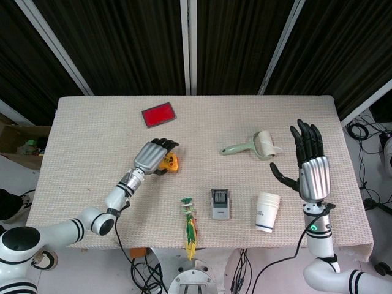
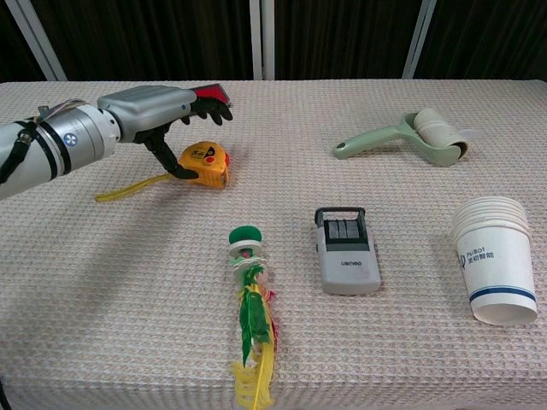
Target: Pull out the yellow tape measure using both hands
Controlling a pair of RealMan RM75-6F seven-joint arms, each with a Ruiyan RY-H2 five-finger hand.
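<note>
The yellow tape measure [image 1: 171, 162] [image 2: 206, 163] lies on the woven table cover left of centre. A thin yellow strip [image 2: 128, 190] trails from it to the left along the cloth. My left hand [image 1: 154, 155] [image 2: 158, 111] hovers over the case with its fingers stretched out above it. Its thumb reaches down and touches the case's left side, and nothing is clasped. My right hand [image 1: 309, 164] is raised upright at the right side of the table with fingers spread and nothing in it. It is far from the tape measure and outside the chest view.
A red flat block [image 1: 158, 115] lies behind the left hand. A green lint roller [image 1: 254, 146] [image 2: 410, 137] is at the back right. A paper cup stack [image 1: 267, 212] [image 2: 500, 260], a grey device [image 1: 220, 203] [image 2: 345, 250] and a feathered toy [image 1: 189, 226] [image 2: 249, 307] sit near the front edge.
</note>
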